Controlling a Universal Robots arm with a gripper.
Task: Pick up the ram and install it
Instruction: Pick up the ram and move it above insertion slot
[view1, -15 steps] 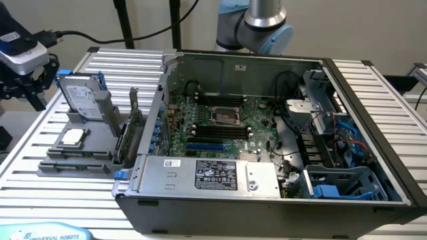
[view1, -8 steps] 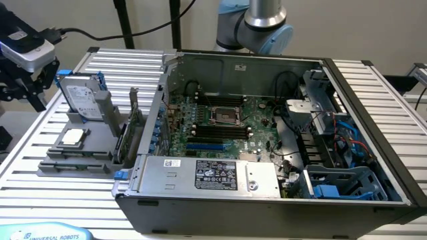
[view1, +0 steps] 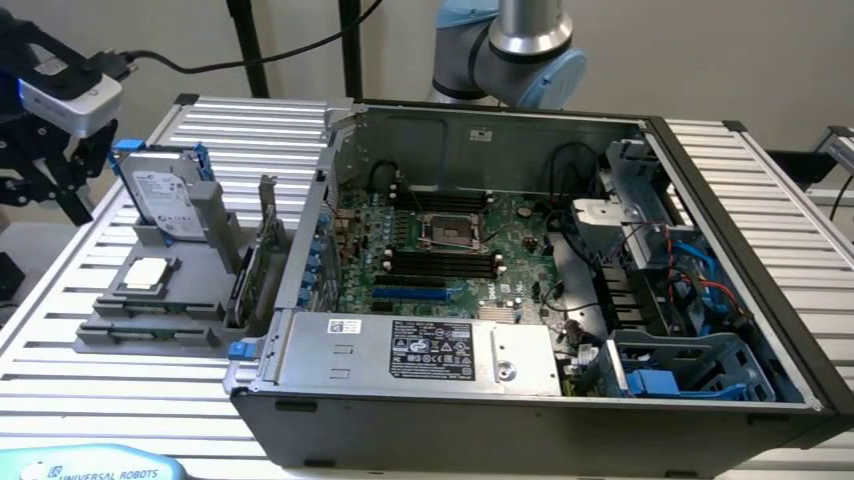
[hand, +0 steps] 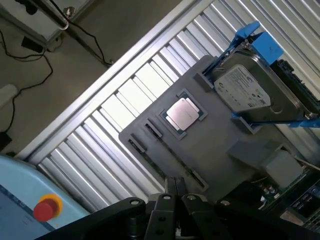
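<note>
One ram (view1: 150, 312), seemingly edge-up in holder (hand: 215, 150) front slot, beside processor (hand: 183, 113). Gripper (hand: 175, 186) clenched, empty, above holder. Motherboard slots (view1: 441, 262), well apart from holder, look bare. Pickup and install both outstanding.

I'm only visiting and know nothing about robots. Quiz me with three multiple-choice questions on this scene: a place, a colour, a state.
1. Where is the silver processor chip? A on the grey holder; B inside the computer; C on the floor.
2. What colour is the bracket on the hard drive? A red; B blue; C yellow.
3. The gripper is: A wide open; B shut and empty; C gripping a cable.
Answers: 1 A, it sits in the holder's recess. 2 B, blue clips frame the drive. 3 B, its fingers meet with nothing between.
</note>
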